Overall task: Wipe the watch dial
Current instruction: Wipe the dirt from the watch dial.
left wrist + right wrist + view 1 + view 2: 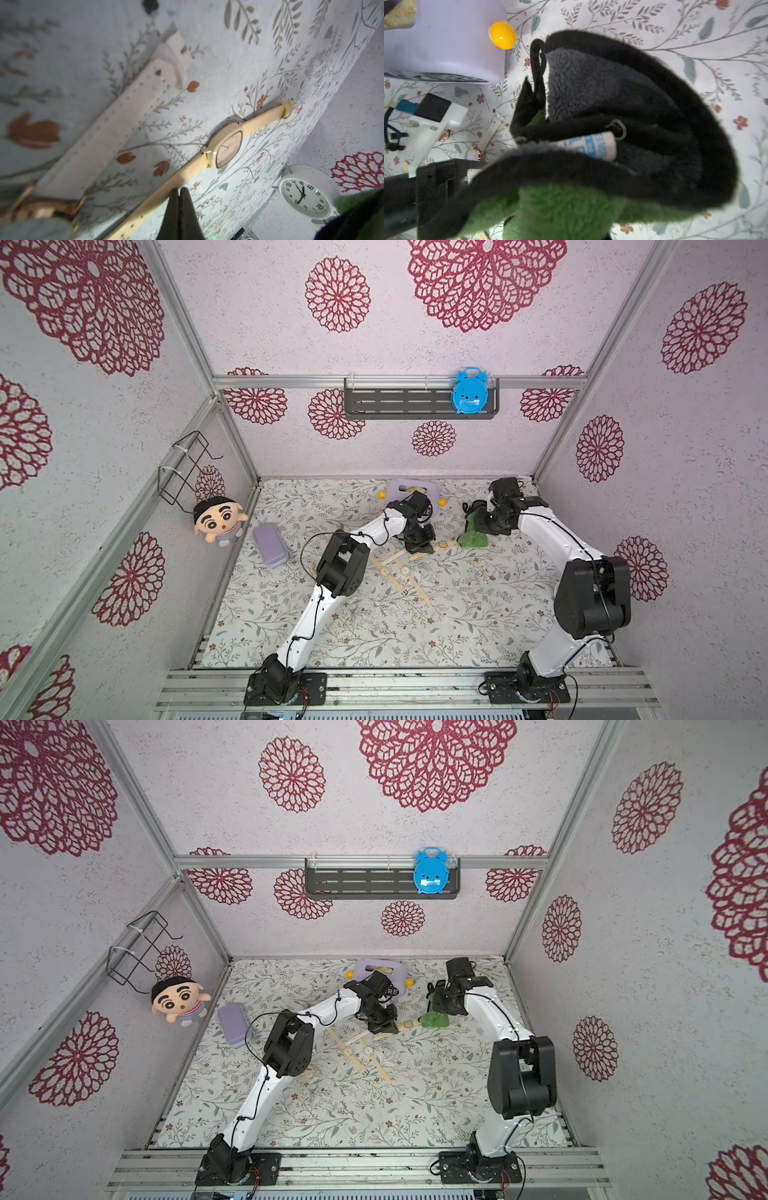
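A yellow-strapped watch lies on the flowered table, its dial (442, 545) (227, 149) facing up. My left gripper (426, 551) (180, 190) is shut. Its closed fingertips press down on the holed end of the watch's strap (149, 199), left of the dial. My right gripper (482, 529) is shut on a green and black fleece cloth (473, 540) (571, 207), which hides its jaws. The cloth's green end hangs in the air above the table, right of the watch. It is not touching the dial.
Two more yellow watches (384, 571) (405, 571) lie nearer the front. A white-strapped rose-gold watch (116, 133) lies beside my left gripper. A purple box (411, 489) stands at the back and a purple case (271, 544) at the left. A white alarm clock (305, 197) stands by the wall.
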You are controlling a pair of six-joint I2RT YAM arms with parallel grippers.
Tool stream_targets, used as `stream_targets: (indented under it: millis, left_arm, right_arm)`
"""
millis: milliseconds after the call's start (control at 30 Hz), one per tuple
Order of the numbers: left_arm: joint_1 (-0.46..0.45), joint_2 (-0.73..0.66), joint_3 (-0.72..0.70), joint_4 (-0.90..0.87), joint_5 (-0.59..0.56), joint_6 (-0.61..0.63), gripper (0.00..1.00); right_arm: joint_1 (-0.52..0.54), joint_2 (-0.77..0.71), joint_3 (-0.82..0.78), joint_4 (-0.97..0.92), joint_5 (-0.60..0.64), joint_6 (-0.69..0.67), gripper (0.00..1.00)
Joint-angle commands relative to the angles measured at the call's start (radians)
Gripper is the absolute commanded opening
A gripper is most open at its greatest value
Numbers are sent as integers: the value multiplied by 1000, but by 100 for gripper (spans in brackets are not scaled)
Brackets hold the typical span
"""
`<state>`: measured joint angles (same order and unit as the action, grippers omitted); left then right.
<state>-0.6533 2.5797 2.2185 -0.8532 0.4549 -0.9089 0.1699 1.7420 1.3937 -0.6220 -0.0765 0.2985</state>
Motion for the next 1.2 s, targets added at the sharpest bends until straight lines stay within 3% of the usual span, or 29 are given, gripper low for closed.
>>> stream_targets:
  millis: [0,333,467,733,900,1167]
  left_arm:
    - [32,47,-43,-84,-109,13,0]
    - [35,45,-47,-101,-110,33,0]
    - [38,38,-57,-103,-114,36,0]
    - [41,35,-67,-97,-112,37,0]
    - [44,35,-69,-99,-113,36,0]
    - [47,27,-74,-104,-115,47,0]
  right_arm:
    - [37,79,47,11,-113,-6,0]
    - [123,298,197,7,-139,10,0]
    - [143,341,187,-8,-78,0,0]
    - [148,359,17,56,51,19,0]
    - [145,376,-10,27,198,50,0]
    - [38,361,14,-49,317,73,0]
